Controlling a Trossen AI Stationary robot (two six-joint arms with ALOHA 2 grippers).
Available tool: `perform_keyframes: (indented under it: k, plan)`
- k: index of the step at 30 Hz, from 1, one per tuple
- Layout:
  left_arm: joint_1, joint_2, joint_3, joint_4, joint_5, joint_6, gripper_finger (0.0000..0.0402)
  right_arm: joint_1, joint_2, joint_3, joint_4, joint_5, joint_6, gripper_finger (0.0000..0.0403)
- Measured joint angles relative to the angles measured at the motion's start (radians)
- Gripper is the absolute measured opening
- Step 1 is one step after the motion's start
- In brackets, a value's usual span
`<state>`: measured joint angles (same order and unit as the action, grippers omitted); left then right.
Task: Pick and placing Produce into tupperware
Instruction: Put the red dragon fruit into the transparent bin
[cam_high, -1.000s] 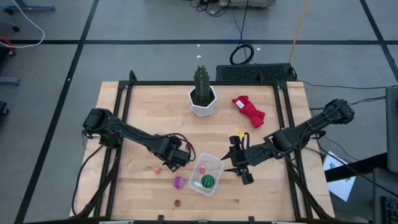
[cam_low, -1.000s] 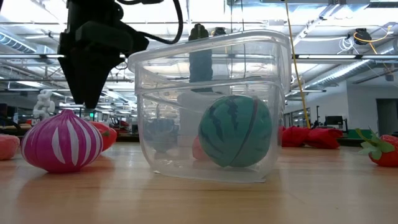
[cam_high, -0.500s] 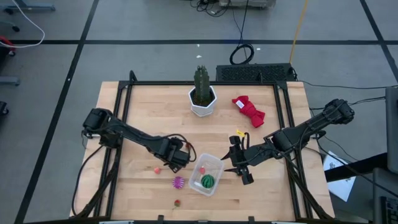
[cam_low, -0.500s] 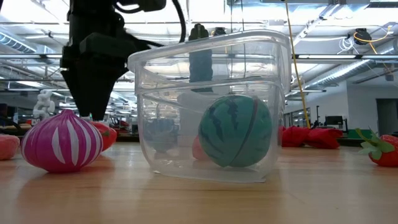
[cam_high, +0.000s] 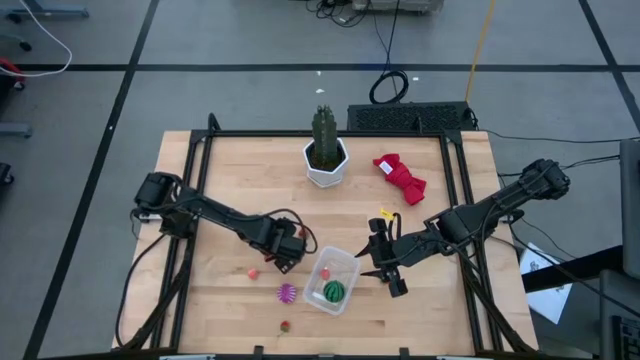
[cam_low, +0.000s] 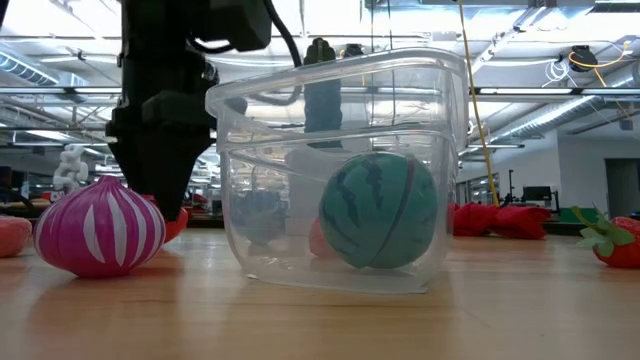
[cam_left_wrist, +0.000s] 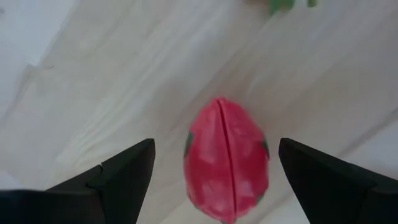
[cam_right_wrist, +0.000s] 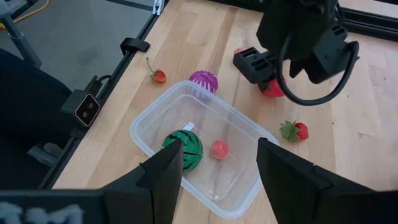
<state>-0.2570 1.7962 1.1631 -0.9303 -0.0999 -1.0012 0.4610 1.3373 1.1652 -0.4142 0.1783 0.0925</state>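
1. high view: the left tool (cam_high: 284, 262) hangs over the wooden desk (cam_high: 240, 190) just beside the clear plastic rectangular tupperware (cam_high: 331, 281). the right tool (cam_high: 384, 262) waits at the container's other side. the left arm is nearer the loose produce.
2. low view: the left tool's dark body stands behind the purple striped onion-shaped piece (cam_low: 99, 235); the green striped ball (cam_low: 378, 210) already sits inside the tupperware.
3. left wrist view: the larger red seamed piece (cam_left_wrist: 227, 160) lies squarely between the widely spread fingers (cam_left_wrist: 124, 174), untouched, its long axis running away from the camera, across the gap. judged, a straight drop and close would take it.
4. right wrist view: the right tool's fingers (cam_right_wrist: 163, 171) are half open, holding nothing, above the tupperware; a strawberry (cam_right_wrist: 295, 130) lies beside it.
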Motion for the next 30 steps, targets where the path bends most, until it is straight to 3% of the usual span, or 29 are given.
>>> perform_keyframes:
  k: [13, 30]
  plan:
    - [0.023, 0.0, -0.081, 0.088, 0.048, 0.011, 0.0349, 0.0, 0.0, 0.0, 0.0, 0.0, 0.0, 0.0196]
    - [0.022, 0.0, -0.082, 0.102, 0.048, 0.05, 0.0349, 0.0, 0.0, 0.0, 0.04, 0.0, 0.0, 0.0196]
